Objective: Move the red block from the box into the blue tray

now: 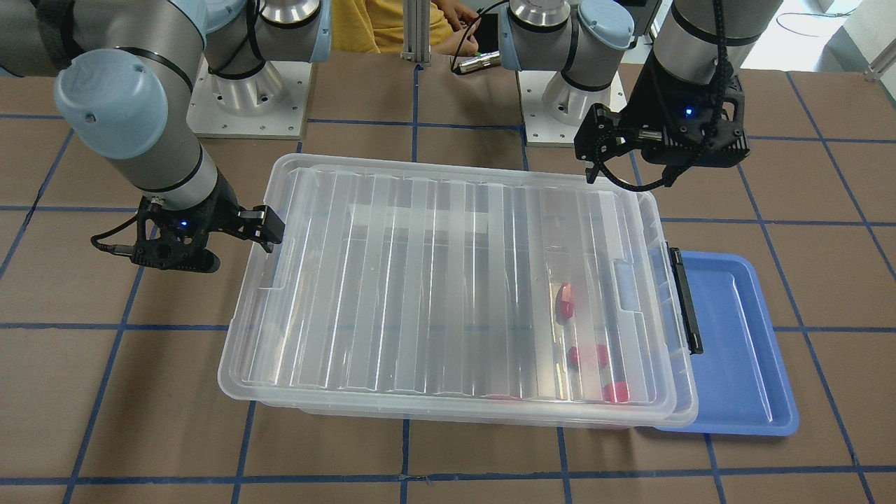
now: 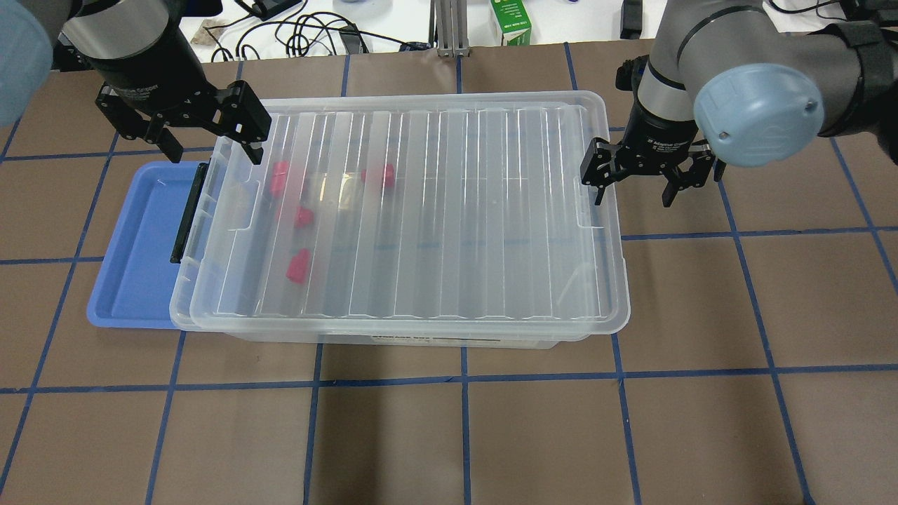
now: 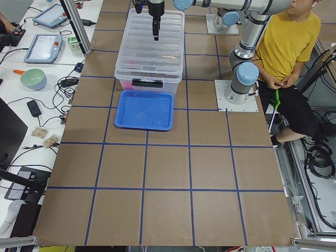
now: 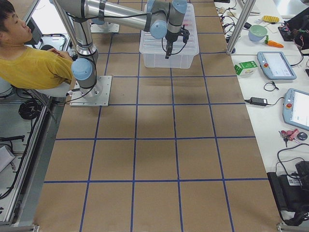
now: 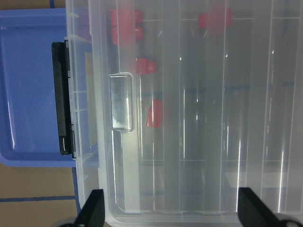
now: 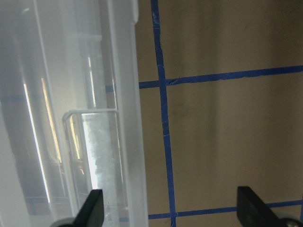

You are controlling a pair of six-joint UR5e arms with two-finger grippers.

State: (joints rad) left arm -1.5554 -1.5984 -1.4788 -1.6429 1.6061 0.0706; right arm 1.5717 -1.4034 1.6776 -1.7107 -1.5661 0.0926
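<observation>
Between the two arms, nearer the counter's (image 2: pixel 463 435) far edge than its near edge in the overhead view, sits the box (image 2: pixel 421 335). Its long sides run parallel to that edge and its ribbed clear lid (image 2: pixel 456 210) is on. The black latch (image 2: pixel 188 210) is on the short end that faces the counter's left end.

Five red shapes show through the lid, blurred by the plastic, all in the latch-end part of the box. The red block (image 2: pixel 298 266) lies closest to the near long wall. The other red blocks (image 2: pixel 302 216) are spread toward the far wall, two of them side by side.

The blue tray (image 2: pixel 133 259) lies flat just beside the latch end. The box's overhanging rim covers its inner edge in the overhead view, and the floor that shows is plain blue.

The left pincer (image 2: pixel 210 147) hangs above the latch end of the lid with its fingers spread wide and nothing between them. Its wrist camera looks straight down on the latch, the lid's grip recess and the red blocks.

The right pincer (image 2: pixel 631 196) is at the opposite short end, also spread wide and holding nothing. From its wrist camera, one fingertip is over the box's rim and the other is over bare counter. Whether it touches the rim cannot be told.
</observation>
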